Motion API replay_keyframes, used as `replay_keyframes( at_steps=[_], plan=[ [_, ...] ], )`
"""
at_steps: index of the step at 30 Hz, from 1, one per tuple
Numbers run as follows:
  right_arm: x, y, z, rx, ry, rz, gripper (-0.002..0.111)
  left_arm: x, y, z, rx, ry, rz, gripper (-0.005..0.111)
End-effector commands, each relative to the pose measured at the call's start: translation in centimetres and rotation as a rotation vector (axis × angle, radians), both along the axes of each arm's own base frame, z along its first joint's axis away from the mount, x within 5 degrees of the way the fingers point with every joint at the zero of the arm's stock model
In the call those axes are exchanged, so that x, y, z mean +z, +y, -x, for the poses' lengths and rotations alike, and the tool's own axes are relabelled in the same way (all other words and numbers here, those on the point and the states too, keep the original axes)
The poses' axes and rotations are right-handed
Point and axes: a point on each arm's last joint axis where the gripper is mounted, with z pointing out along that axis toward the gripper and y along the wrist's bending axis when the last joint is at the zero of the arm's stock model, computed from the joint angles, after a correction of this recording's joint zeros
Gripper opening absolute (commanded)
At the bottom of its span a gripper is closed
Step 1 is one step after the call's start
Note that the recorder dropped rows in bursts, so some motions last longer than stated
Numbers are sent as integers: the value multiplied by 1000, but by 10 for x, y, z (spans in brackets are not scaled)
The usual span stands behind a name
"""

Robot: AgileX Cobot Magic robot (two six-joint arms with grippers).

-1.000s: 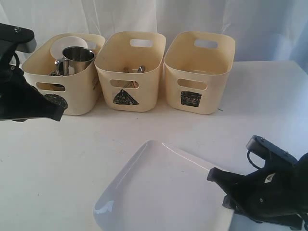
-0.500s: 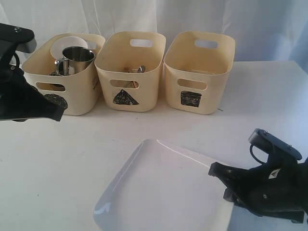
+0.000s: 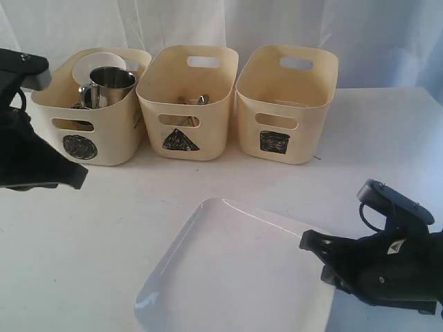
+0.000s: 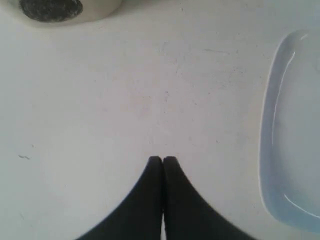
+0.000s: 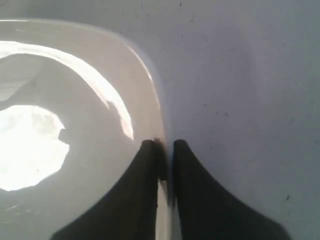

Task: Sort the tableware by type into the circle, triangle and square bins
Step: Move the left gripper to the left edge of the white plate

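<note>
A large white rounded-square plate [image 3: 228, 270] [image 4: 295, 125] [image 5: 50, 125] lies on the white table at the front. My right gripper [image 3: 313, 253] [image 5: 162, 145] is at the plate's right rim, one finger inside the rim and one outside, shut on it. My left gripper [image 3: 77, 177] [image 4: 162, 159] hovers shut and empty over bare table in front of the circle bin [image 3: 114, 142]. In that bin stand a steel mug [image 3: 112, 81] and a pale round bowl [image 3: 93, 66]. Wooden chopsticks and steel cutlery [image 3: 190, 102] show inside the triangle bin [image 3: 211, 128]. Nothing shows inside the square bin [image 3: 308, 131].
The three cream bins stand side by side along the back of the table, before a white cloth backdrop. Open tabletop stretches between the bins and the plate. The circle bin's black mark [image 4: 50, 9] shows at the edge of the left wrist view.
The right gripper's fingers have drawn together on the plate's rim. The left arm has drawn back towards the left, uncovering the circle mark on its bin.
</note>
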Motion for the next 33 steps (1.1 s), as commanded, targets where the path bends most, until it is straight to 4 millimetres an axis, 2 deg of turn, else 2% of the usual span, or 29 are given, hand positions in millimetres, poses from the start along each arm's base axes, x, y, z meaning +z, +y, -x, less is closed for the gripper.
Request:
replay_keyframes(
  at_steps=[1,4,5,10,11,16,17,23,27,33],
  plan=[
    [1,0,0,34,-23,21,0,-9,-11,12,-70,86,114,0],
    [1,0,0,34,-23,21,0,-20,-21,14,-55,137,240,0],
    [1,0,0,34,-23,21,0,-30,-24,14,-20,174,285,0],
    [1,0,0,34,-23,21,0,-52,-33,5,45,234,343,3],
    [1,0,0,34,-25,20,0,-54,-35,2,55,233,355,8],
    [1,0,0,36,-25,21,0,-77,-44,-11,119,303,376,54],
    [1,0,0,36,-25,21,0,-81,-46,-12,130,322,379,56],
    [1,0,0,41,-27,24,0,-98,-56,-18,123,393,418,56],
    [1,0,0,41,-27,24,0,-104,-65,-23,50,383,450,56],
    [1,0,1,42,-23,24,0,-115,-72,-33,-60,354,405,56]
  ],
)
